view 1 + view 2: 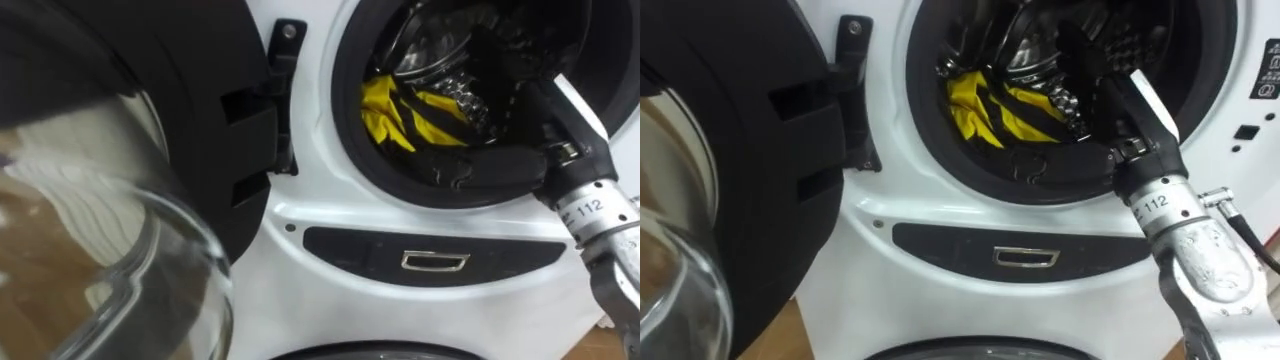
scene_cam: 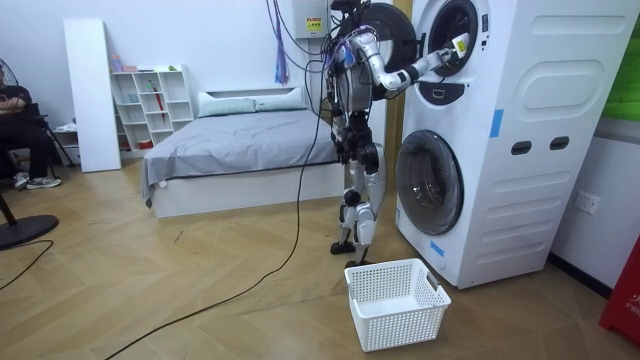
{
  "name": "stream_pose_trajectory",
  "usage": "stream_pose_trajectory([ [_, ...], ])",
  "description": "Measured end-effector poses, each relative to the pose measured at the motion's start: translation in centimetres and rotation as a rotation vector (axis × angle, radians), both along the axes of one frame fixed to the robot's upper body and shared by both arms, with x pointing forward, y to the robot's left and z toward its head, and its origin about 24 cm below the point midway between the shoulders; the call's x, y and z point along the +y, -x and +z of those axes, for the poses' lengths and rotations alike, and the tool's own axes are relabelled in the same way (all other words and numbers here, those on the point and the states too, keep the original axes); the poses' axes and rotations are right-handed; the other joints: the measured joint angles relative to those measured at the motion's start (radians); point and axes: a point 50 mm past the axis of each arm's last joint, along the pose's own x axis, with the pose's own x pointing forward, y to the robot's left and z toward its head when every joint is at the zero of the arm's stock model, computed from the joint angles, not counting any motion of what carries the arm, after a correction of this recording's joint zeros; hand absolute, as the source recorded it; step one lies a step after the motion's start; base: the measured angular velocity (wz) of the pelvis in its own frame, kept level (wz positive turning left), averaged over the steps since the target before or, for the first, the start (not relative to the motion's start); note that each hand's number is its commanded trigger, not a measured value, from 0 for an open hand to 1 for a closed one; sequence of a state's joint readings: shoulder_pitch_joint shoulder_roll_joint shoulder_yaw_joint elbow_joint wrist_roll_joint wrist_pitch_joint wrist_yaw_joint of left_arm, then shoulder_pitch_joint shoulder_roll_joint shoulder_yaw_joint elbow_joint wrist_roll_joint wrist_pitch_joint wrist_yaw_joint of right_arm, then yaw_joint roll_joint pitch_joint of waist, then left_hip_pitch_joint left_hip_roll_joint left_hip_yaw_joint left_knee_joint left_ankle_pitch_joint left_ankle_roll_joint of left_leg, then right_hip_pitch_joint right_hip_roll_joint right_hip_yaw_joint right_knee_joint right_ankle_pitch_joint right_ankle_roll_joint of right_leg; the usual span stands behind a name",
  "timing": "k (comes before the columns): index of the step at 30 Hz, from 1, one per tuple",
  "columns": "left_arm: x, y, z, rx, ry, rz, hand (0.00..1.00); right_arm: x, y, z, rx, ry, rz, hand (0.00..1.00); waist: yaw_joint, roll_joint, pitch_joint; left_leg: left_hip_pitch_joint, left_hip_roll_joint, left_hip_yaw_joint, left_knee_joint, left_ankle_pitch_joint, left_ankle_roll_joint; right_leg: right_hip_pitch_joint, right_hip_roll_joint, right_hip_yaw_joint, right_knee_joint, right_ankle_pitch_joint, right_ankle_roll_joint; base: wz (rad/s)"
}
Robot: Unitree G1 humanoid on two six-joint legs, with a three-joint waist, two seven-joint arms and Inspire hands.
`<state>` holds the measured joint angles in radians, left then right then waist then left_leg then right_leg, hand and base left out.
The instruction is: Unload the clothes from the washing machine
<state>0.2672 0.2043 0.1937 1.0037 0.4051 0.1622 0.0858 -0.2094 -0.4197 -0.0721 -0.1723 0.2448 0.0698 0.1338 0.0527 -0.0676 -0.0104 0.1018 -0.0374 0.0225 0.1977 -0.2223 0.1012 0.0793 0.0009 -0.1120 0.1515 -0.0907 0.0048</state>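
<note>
A yellow cloth with dark stripes [image 1: 405, 115] lies at the front of the upper machine's drum [image 1: 440, 45]. My right hand [image 1: 470, 95] reaches in through the round opening from the lower right, and its open fingers reach toward the cloth's right edge. The hand's dark lower finger is at the drum's lip. In the room view I stand upright before the stacked white machines [image 2: 500, 130], with my right hand [image 2: 452, 50] in the upper opening and the yellow cloth [image 2: 461, 43] at it.
The upper machine's open door [image 1: 150, 150], with its glass bowl [image 1: 120, 260], swings out on my left. A dark panel with a metal handle [image 1: 435, 262] sits below the opening. A white basket [image 2: 395, 300] stands on the floor by my feet. A bed [image 2: 240, 140] lies behind me.
</note>
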Motion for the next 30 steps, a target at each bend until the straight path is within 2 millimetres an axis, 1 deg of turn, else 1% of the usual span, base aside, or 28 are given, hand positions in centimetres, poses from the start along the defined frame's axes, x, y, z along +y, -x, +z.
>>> stream_pose_trajectory([
  [3, 0.0, 0.4, 0.0, 0.009, -0.001, 0.002, 0.0, -0.1, 0.0, 0.0, -0.001, 0.011, -0.004, 0.0, -0.002, -0.002, 0.0006, 0.0, 0.0, 0.0, 0.0, -0.001, 0.001, -0.001, 0.001, 0.003, 0.0, 0.0, 0.0, 0.0],
  [13, 0.0, 0.6, 0.0, 0.011, -0.017, 0.006, 0.0, -0.1, 0.0, 0.0, 0.001, 0.045, -0.007, 0.0, 0.0, -0.003, 0.0014, -0.002, 0.0, -0.001, 0.001, -0.001, 0.001, -0.001, 0.0, -0.002, 0.0, 0.0, 0.0, 0.0],
  [16, 0.0, 0.8, -0.1, 0.027, -0.011, 0.009, 0.0, -0.1, 0.0, -0.1, 0.004, 0.081, -0.018, 0.0, 0.004, -0.002, 0.0041, 0.006, 0.0, 0.0, 0.0, -0.002, 0.002, 0.005, 0.0, -0.001, 0.0, 0.0, 0.0, 0.0],
  [18, -0.1, 1.0, -0.2, 0.036, -0.008, 0.013, 0.0, -0.1, 0.0, -0.2, 0.01, 0.095, -0.024, 0.0, 0.006, -0.003, 0.0043, 0.01, 0.0, 0.0, 0.0, -0.003, 0.002, 0.007, 0.0, -0.002, 0.0, 0.0, 0.0, 0.0],
  [24, -0.4, 0.9, -0.3, 0.039, 0.008, 0.014, 0.0, 0.0, -0.1, -0.2, 0.006, 0.223, -0.068, 0.0, 0.014, 0.0, 0.0068, 0.01, 0.0, -0.001, 0.001, -0.005, 0.004, 0.007, -0.001, -0.003, 0.002, 0.0, 0.0, 0.0],
  [27, -0.6, 0.6, -0.3, 0.037, 0.013, 0.014, 0.0, 0.1, -0.5, 0.5, -0.022, 0.304, -0.106, 0.0, 0.024, 0.003, 0.0096, 0.008, 0.0, 0.004, -0.001, -0.005, 0.004, 0.003, 0.0, -0.002, 0.003, 0.0, 0.0, -0.05],
  [29, -0.6, 0.1, -0.3, 0.031, 0.012, 0.008, 0.0, 0.0, -1.0, 1.2, -0.043, 0.377, -0.153, 0.0, 0.034, 0.0, 0.0113, 0.002, 0.0, 0.006, -0.001, -0.004, 0.004, -0.004, 0.0, -0.002, 0.003, 0.0, 0.0, -0.06],
  [30, -0.6, -0.2, -0.3, 0.025, 0.01, 0.004, 0.0, -0.1, -1.2, 1.6, -0.055, 0.419, -0.187, 0.0, 0.041, -0.005, 0.011, -0.004, 0.001, 0.008, -0.001, -0.003, 0.002, -0.011, 0.001, -0.003, 0.003, 0.0, 0.0, -0.06],
])
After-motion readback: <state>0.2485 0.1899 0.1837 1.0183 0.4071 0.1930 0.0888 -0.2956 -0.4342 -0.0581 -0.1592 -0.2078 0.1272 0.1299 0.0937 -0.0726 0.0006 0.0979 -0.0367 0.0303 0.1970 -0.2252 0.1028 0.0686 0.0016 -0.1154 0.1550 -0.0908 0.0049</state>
